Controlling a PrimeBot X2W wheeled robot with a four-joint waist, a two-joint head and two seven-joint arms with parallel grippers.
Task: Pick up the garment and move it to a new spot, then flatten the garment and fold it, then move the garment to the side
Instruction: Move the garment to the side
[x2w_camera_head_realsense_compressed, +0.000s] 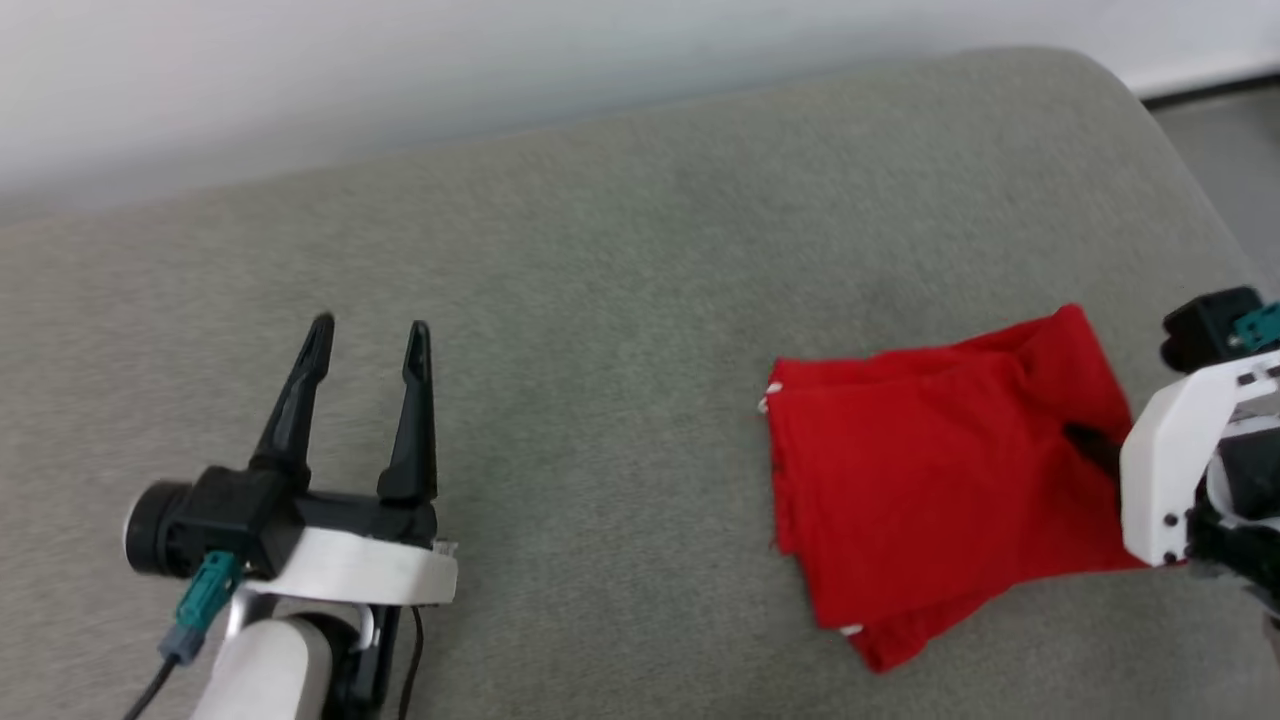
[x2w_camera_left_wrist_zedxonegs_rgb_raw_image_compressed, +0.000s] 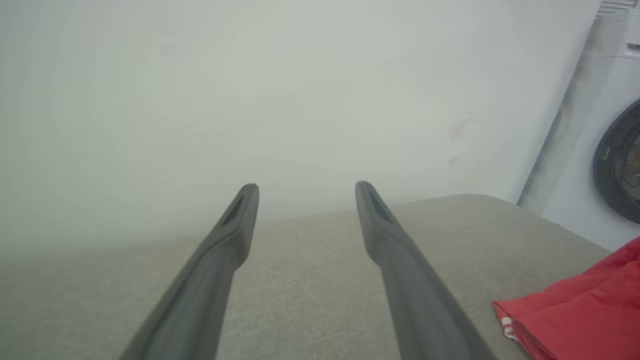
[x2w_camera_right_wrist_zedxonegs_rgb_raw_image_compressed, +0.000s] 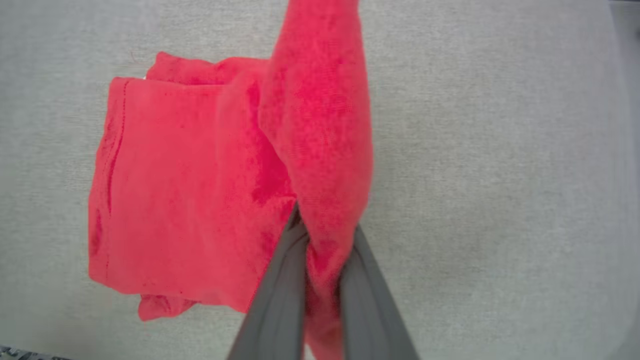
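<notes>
The red garment (x2w_camera_head_realsense_compressed: 940, 470) lies folded into a rough rectangle on the right part of the grey cushion (x2w_camera_head_realsense_compressed: 600, 300); small bits of white trim peek out at its left edge. My right gripper (x2w_camera_right_wrist_zedxonegs_rgb_raw_image_compressed: 325, 230) is shut on the garment's right edge, and a ridge of red cloth (x2w_camera_right_wrist_zedxonegs_rgb_raw_image_compressed: 320, 115) rises between and past its fingers (x2w_camera_right_wrist_zedxonegs_rgb_raw_image_compressed: 280, 290). In the head view the right wrist (x2w_camera_head_realsense_compressed: 1190, 460) covers that edge of the garment. My left gripper (x2w_camera_head_realsense_compressed: 368, 345) stands open over bare cushion far to the left, holding nothing. The garment's corner (x2w_camera_left_wrist_zedxonegs_rgb_raw_image_compressed: 580, 310) shows at the lower right of the left wrist view.
The grey cushion ends in a rounded corner at the far right (x2w_camera_head_realsense_compressed: 1120, 90), with floor beyond it. A pale wall (x2w_camera_head_realsense_compressed: 400, 70) runs behind the cushion. A white washing machine (x2w_camera_left_wrist_zedxonegs_rgb_raw_image_compressed: 600, 150) with a dark round door stands past the cushion's right end.
</notes>
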